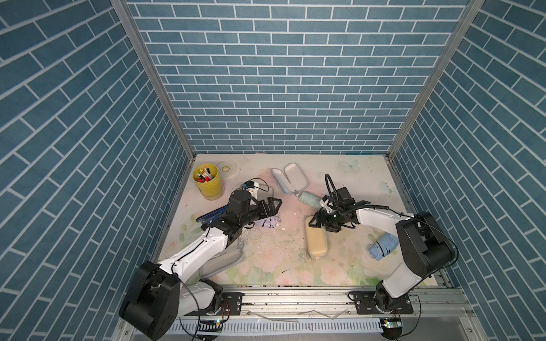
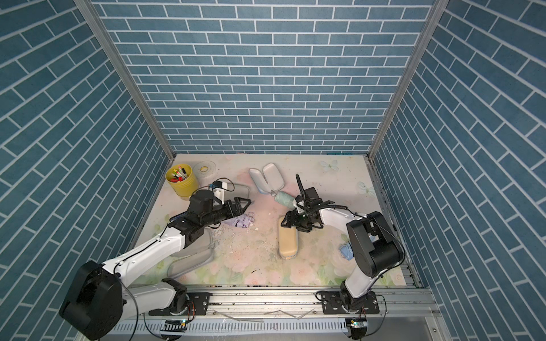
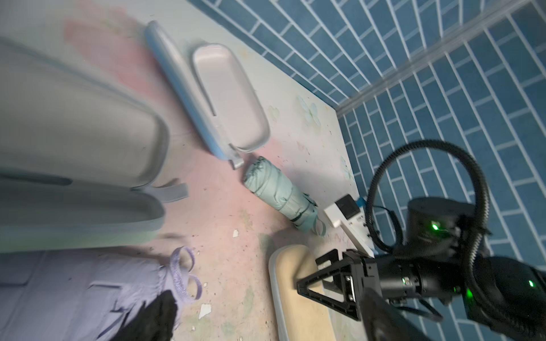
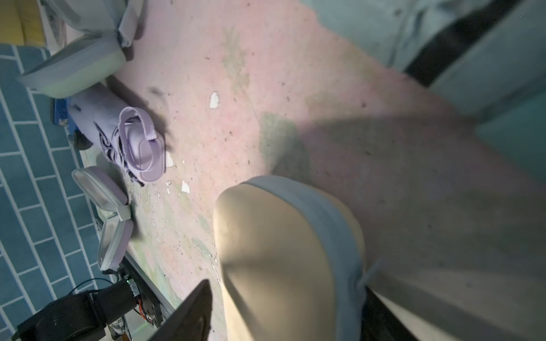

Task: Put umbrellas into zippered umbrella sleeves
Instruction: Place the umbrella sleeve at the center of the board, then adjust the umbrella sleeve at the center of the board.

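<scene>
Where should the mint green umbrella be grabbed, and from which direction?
Take the mint green umbrella around the middle of its roll, coming straight down from above, jaws across its narrow width. It lies flat on the table, and one end sits close to the open blue sleeve's zip tab.

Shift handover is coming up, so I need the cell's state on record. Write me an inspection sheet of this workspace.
Surface: floral mat, scuffed, strewn with white chips.
Job's things: beige sleeve closed; blue sleeve, mint sleeve and lilac sleeve open; mint umbrella, lilac umbrella and light blue umbrella lying loose; fourth umbrella not seen.
Clutter: yellow cup of pens, dark blue stapler, clear round disc.
Grippers: left gripper open near the lilac umbrella, holding nothing; right gripper open, astride the beige sleeve's end.
Cables: black hose looped above the right wrist; thin cable looped at the left wrist.
Surroundings: blue brick-pattern walls on three sides; metal rail in front.
</scene>
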You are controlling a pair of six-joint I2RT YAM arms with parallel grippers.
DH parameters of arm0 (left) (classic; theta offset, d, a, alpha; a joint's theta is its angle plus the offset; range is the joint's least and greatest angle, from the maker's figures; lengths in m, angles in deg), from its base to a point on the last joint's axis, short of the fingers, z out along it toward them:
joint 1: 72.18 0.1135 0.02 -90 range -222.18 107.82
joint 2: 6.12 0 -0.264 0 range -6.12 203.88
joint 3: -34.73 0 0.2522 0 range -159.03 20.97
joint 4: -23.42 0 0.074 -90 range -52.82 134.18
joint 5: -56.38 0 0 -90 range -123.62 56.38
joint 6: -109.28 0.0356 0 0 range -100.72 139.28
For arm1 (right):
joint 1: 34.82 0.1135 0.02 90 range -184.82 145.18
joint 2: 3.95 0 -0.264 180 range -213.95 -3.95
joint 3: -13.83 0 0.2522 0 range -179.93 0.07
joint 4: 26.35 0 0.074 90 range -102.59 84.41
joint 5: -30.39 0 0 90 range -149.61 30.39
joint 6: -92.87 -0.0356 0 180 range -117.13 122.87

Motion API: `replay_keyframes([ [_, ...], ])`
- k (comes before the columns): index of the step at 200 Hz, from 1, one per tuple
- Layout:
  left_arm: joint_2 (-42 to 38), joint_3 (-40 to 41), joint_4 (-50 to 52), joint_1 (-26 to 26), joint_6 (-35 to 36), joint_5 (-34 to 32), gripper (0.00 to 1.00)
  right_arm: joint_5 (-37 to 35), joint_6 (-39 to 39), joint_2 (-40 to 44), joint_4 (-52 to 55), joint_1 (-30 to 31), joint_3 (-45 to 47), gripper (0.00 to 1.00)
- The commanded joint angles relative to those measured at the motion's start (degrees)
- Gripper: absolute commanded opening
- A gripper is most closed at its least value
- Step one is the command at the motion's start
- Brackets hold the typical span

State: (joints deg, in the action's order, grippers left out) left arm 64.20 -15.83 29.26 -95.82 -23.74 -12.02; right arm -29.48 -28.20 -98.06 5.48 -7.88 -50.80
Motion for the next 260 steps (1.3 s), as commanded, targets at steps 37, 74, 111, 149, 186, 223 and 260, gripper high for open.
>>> replay_keyframes([
  [37,2.55,-4.86,15.96,-10.63,5.11,-0.15,0.71,-1.67,0.80,6.70,11.25,-0.98,1.92,0.73],
  [74,8.57,-3.37,7.97,-20.37,1.50,1.07,0.84,-0.01,-3.78,7.96,5.63,-0.37,5.47,0.37],
  [111,18.02,-5.02,0.63,-21.79,0.28,3.97,0.86,-1.08,-6.28,4.79,2.25,3.35,4.59,0.18],
  [149,21.46,-8.57,4.39,-21.71,4.58,2.31,0.86,0.45,-5.17,7.74,3.65,2.21,4.68,0.28],
  [186,24.64,-13.78,11.30,-21.09,9.80,2.39,0.90,-3.46,3.75,12.95,11.85,-2.07,3.85,0.44],
  [223,25.87,-12.32,6.77,-19.69,5.81,7.67,0.91,4.21,-3.15,11.43,-1.43,-2.86,10.22,0.46],
  [260,25.07,-7.01,-0.78,-19.69,0.47,10.88,0.75,7.66,-10.18,9.91,-14.50,-2.81,14.23,0.54],
])
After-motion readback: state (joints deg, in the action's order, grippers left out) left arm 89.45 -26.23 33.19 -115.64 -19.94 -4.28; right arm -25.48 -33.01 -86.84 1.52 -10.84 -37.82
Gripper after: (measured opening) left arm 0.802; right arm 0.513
